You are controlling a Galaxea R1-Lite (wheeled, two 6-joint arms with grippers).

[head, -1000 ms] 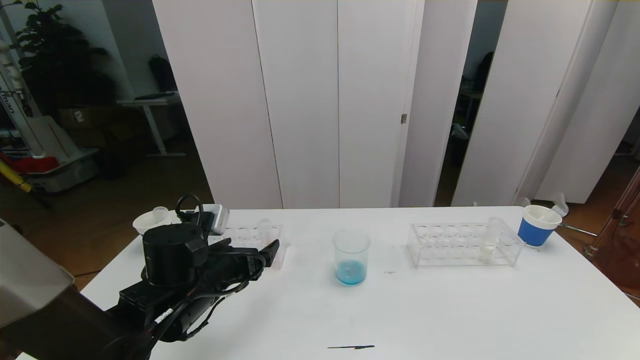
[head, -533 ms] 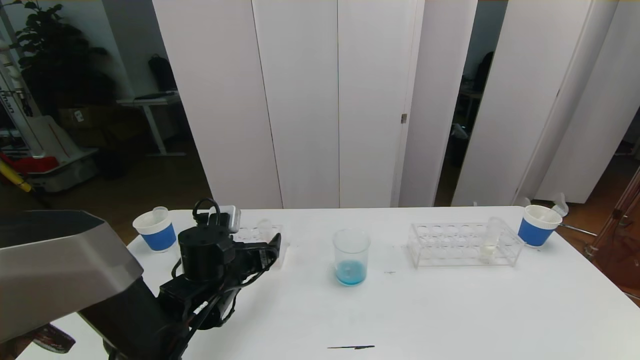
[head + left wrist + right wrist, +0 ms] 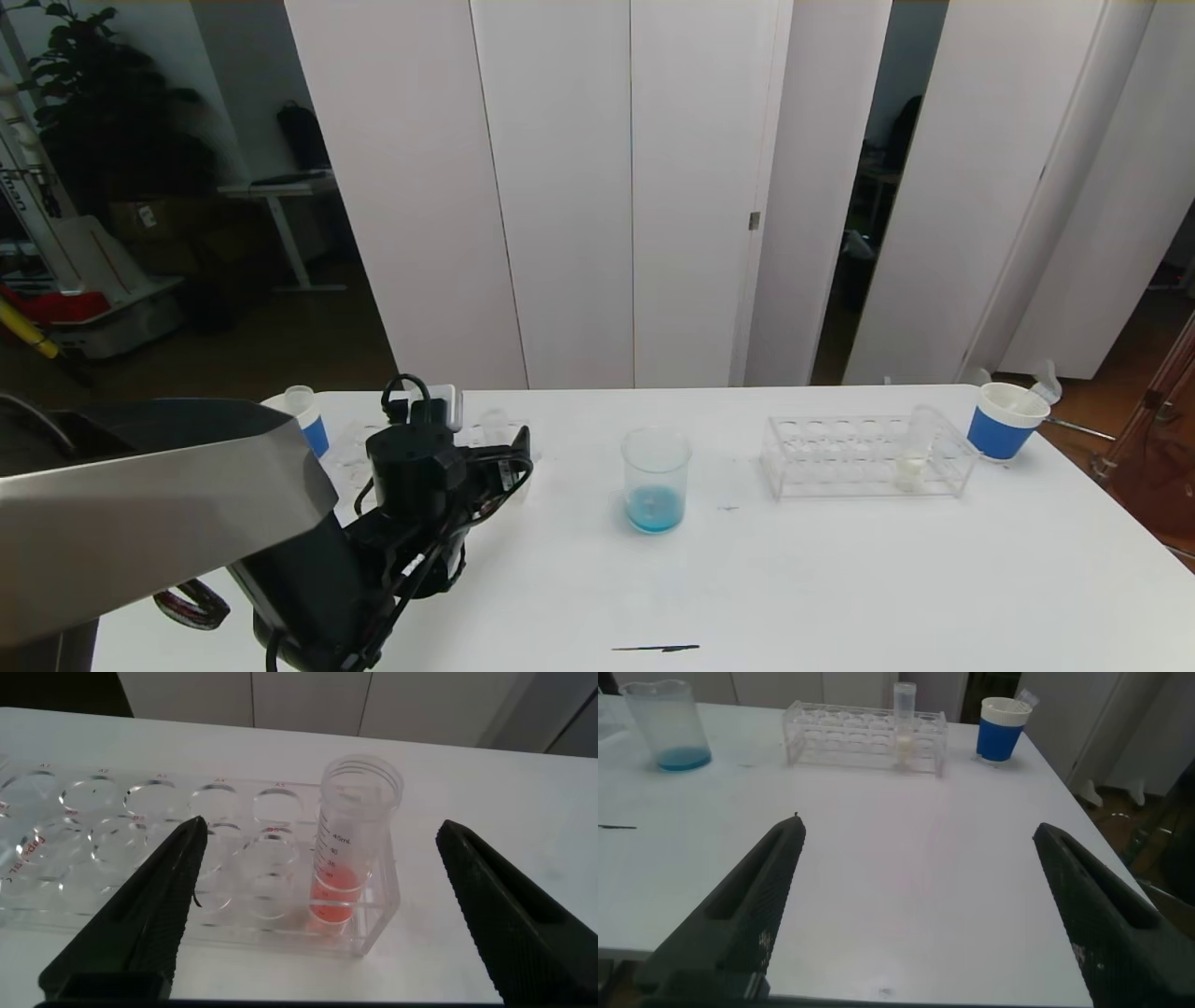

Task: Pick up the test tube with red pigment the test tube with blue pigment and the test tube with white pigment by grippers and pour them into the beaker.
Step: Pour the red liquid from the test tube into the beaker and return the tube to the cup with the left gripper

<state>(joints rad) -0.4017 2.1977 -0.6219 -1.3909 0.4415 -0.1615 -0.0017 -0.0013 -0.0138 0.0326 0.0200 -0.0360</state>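
Head view first: the white table (image 3: 794,579) carries one beaker (image 3: 656,480) around the middle, toward the far edge, with a shallow layer of blue liquid at its bottom. There are two clear racks. The right rack (image 3: 864,457) sits near the far right corner and holds one tube, the test tube with white pigment (image 3: 915,453), upright in a hole at the rack's right end, pale stuff at its base. The left rack (image 3: 485,439) near the far left corner is mostly hidden behind the left gripper (image 3: 518,457), which hangs right over it. Two blue-and-white paper cups: the right cup (image 3: 1004,422) at the far right corner, the left cup (image 3: 303,425) at the far left, half covered by the arm. A thin dark stick (image 3: 655,648) lies near the front edge.

Left wrist view gives what the head view can't: the left rack (image 3: 187,859) up close, with one tube of orange-red pigment (image 3: 350,840) standing upright in its end hole, the other holes empty. The left gripper (image 3: 322,905) has its fingers spread wide on either side of that tube, touching nothing.

Right wrist view: the right gripper (image 3: 915,915), which the head view doesn't show, hovers low over the table's front right part, fingers wide apart, holding nothing. Far off it shows the beaker (image 3: 665,726), the right rack (image 3: 864,735) with the white tube (image 3: 904,726), and the right cup (image 3: 1002,730).
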